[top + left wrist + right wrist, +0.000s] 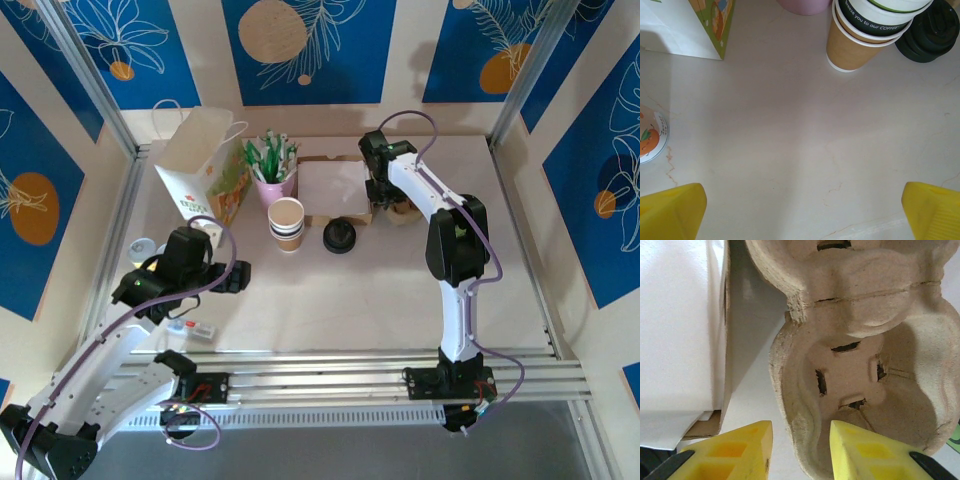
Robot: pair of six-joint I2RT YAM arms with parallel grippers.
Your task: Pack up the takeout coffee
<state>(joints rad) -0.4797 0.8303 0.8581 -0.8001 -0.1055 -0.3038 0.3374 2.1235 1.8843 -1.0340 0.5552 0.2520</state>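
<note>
L end effector near "COFFEE"-marked cup stack

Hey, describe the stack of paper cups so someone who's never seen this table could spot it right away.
Start at the tall white paper bag at the back left. Just right of it stands a pink pot of green sticks, and the cup stack stands in front of that pot. It is beige with dark bands and open-topped, unlike the low black lids to its right.
</note>
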